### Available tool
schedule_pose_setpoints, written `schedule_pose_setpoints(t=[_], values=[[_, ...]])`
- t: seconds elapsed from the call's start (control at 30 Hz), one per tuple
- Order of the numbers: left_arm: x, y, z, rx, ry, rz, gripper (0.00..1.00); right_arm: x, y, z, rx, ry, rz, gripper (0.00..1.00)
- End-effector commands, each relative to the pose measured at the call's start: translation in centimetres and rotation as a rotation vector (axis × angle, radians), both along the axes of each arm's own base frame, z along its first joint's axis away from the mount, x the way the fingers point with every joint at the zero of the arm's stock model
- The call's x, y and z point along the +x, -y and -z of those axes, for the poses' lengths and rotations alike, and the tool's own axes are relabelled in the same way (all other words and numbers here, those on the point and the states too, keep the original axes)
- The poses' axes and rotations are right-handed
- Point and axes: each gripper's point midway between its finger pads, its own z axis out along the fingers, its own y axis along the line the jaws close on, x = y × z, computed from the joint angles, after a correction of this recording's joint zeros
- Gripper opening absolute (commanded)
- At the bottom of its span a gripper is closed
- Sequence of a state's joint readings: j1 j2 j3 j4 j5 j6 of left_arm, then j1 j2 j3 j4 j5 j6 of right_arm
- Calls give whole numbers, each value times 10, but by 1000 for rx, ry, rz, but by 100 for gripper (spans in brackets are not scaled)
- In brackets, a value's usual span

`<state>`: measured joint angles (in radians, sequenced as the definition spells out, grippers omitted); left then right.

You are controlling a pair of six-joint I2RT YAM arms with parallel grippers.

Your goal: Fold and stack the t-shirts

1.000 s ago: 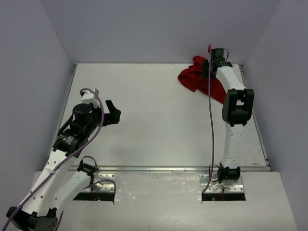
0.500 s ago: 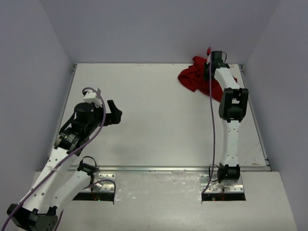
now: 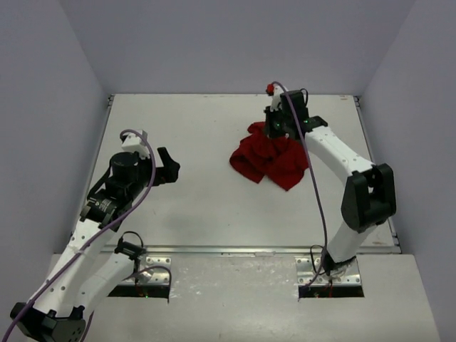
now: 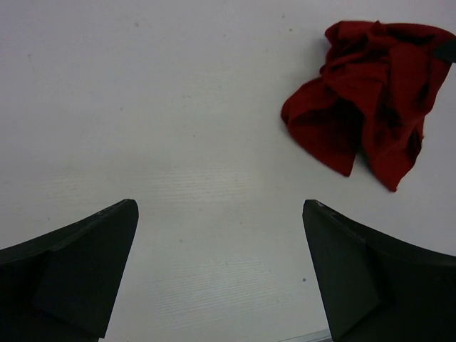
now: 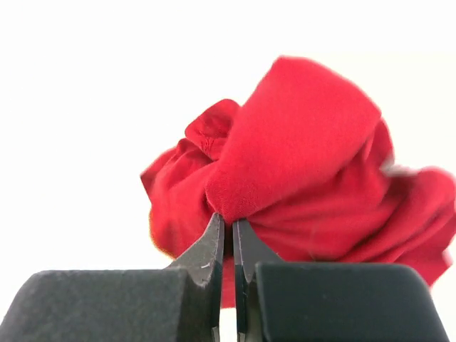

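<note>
One crumpled red t-shirt (image 3: 267, 160) clenched in right hand (image 5: 228, 222); left hand (image 3: 169, 165) released, well apart from it

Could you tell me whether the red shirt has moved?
Yes: the right gripper dragged the shirt from the table's far right corner toward the middle.

A matte white desk (image 3: 214, 206) filled the enclosure, boxed in by a plain lavender-grey back wall (image 3: 235, 43) and two matching side walls (image 3: 43, 107). A thin metal strip (image 3: 235, 250) edged its near side. The light was soft and even.
</note>
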<state>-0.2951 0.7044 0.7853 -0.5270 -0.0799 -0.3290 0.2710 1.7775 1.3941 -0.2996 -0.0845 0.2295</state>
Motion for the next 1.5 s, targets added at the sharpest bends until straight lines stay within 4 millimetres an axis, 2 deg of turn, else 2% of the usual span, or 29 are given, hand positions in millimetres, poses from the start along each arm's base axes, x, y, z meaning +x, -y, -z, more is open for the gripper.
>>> schedule_pose_setpoints(t=[0.0, 0.03, 0.1, 0.17, 0.3, 0.33, 0.4, 0.43, 0.47, 0.5, 0.53, 0.57, 0.6, 0.7, 0.73, 0.77, 0.8, 0.83, 0.87, 0.9, 0.93, 0.97, 1.0, 1.03, 1.1, 1.2, 1.37, 1.43, 1.47], values=[[6, 5, -25, -82, 58, -31, 100, -40, -54, -48, 64, 112, -121, 1], [6, 13, -23, -117, 44, -6, 100, -57, -61, -37, 71, 79, -136, 1], [13, 26, -20, -203, 13, 2, 100, -85, -81, -52, 117, 96, -191, 1], [15, 40, -12, -269, -22, 33, 100, -101, -78, -51, 115, 92, -158, 1], [20, 48, 21, -346, -110, -8, 100, -85, -27, -28, -61, 29, -20, 1], [18, 45, 29, -334, -129, -28, 100, -69, -5, -34, -109, 42, 35, 1], [12, 37, 51, -306, -155, -62, 100, -68, 3, -20, -107, -66, 11, 9], [10, 39, 57, -306, -156, -47, 100, -71, 6, -13, -95, -113, 2, 19], [12, 44, 58, -324, -131, -19, 100, -73, 7, -7, -103, -134, 0, 45], [7, 50, 74, -338, -167, 8, 99, -77, 8, 2, -97, -147, 10, 53], [4, 61, 79, -353, -178, 53, 97, -80, 3, 4, -72, -150, -4, 89], [6, 74, 83, -380, -176, 107, 95, -80, 2, 5, -58, -136, -4, 99], [6, 82, 85, -375, -179, 126, 94, -84, 3, 5, -54, -137, 2, 99], [-6, 137, 89, -245, -188, 258, 94, -102, 18, 11, -72, -156, 69, 99], [-7, 147, 92, -196, -187, 269, 94, -105, 25, -1, -71, -118, 100, 99], [-7, 153, 115, -97, -240, 265, 95, -109, 33, -3, -78, -105, 130, 99], [4, 162, 107, -53, -204, 240, 97, -117, 40, 2, -69, -114, 155, 99], [-2, 178, 110, -12, -202, 284, 96, -124, 45, -13, -47, -72, 174, 99], [-1, 185, 126, 62, -221, 303, 97, -130, 50, -17, -41, -59, 191, 99], [9, 192, 116, 101, -170, 269, 97, -139, 59, -14, -51, -63, 230, 99], [0, 207, 115, 147, -156, 302, 97, -143, 67, -19, -48, -47, 255, 99], [-3, 208, 132, 244, -187, 300, 97, -151, 73, -30, -35, -18, 267, 99], [2, 225, 114, 273, -126, 280, 98, -155, 77, -30, -26, -20, 271, 99], [3, 230, 126, 338, -135, 274, 98, -158, 80, -33, -26, -15, 277, 99], [11, 247, 116, 381, -104, 272, 98, -163, 93, -39, -48, -3, 314, 99], [19, 267, 126, 438, -115, 282, 95, -168, 106, -50, -24, 24, 347, 99], [10, 297, 124, 458, -83, 323, 90, -171, 108, -56, -6, 33, 324, 99], [11, 295, 142, 514, -112, 318, 89, -172, 105, -56, 9, 34, 308, 99], [16, 300, 137, 515, -106, 294, 87, -172, 103, -57, 15, 37, 302, 99]])
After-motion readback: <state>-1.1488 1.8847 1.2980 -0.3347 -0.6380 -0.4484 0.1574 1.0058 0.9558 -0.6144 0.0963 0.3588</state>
